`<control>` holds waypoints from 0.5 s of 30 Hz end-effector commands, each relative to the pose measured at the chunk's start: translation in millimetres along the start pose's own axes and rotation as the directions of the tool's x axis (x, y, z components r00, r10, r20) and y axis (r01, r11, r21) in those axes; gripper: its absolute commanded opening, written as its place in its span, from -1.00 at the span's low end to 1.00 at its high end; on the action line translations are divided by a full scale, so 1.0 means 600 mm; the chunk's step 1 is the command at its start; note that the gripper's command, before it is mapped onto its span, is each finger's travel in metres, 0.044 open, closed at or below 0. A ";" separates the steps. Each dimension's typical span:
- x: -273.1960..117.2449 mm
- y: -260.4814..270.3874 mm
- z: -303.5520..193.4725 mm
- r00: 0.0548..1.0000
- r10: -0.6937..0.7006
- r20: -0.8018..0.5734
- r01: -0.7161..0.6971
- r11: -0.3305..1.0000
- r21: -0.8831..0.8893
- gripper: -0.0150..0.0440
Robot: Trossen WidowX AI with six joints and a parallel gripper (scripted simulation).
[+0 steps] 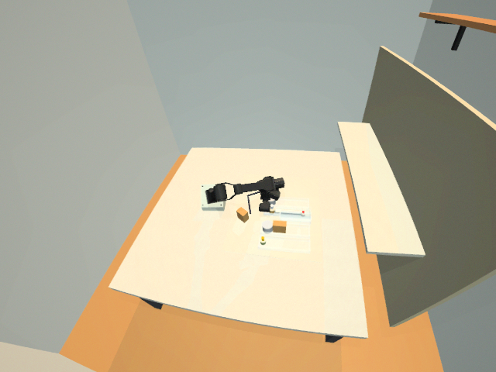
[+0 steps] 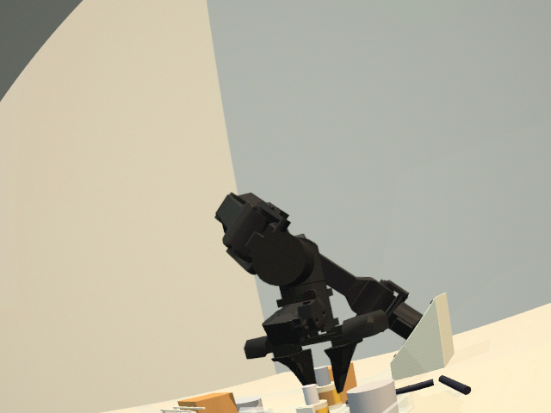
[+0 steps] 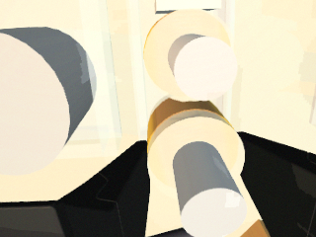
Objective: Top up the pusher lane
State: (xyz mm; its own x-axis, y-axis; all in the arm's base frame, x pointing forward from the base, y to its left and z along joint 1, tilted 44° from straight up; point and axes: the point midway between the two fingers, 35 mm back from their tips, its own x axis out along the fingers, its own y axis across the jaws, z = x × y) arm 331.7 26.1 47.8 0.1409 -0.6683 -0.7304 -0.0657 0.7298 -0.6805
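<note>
From the top view, the arm (image 1: 252, 187) reaches out from its pale base plate (image 1: 204, 206) over the bench (image 1: 180, 256) (image 2: 493, 340), and its own bulk covers the held jar. Only this view takes in the clear-walled lanes as a group, with a red-marked piece (image 1: 303, 212) at the far end of one and a small yellow-topped item (image 1: 263, 240) at the near end of another. An orange block (image 1: 242, 214) sits by itself on the bench; a second block (image 1: 279, 226) touches or nearly touches a squat grey cylinder (image 1: 267, 226) (image 2: 372, 397) (image 3: 30, 104).

The exterior view shows what the top one hides: the claw (image 2: 326, 387) (image 3: 190, 146) points down, its black, tapering fingers closed around the new jar (image 2: 329, 393) (image 3: 196, 133), amber-banded with a smooth grey-white stem. The other jar (image 2: 311, 405) (image 3: 193, 56) has the same look (a matching pair, by shape and colour).

In the wrist view the gripped jar is at the front of the sprung lane, directly before the other one, their round shoulders meeting or almost so; I cannot tell whether its bottom rests on the lane floor.
</note>
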 end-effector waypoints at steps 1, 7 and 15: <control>-0.007 -0.005 0.018 1.000 -0.002 0.027 0.001 1.000 0.020 -0.49; -0.009 -0.006 0.023 1.000 -0.002 0.027 0.001 1.000 0.020 -0.49; -0.010 -0.006 0.026 1.000 -0.002 0.027 0.001 1.000 0.020 -0.49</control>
State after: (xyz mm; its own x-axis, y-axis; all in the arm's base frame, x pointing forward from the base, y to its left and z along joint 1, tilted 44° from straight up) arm 337.3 27.1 49.7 0.1397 -0.6683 -0.7306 -0.0636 0.7303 -0.6802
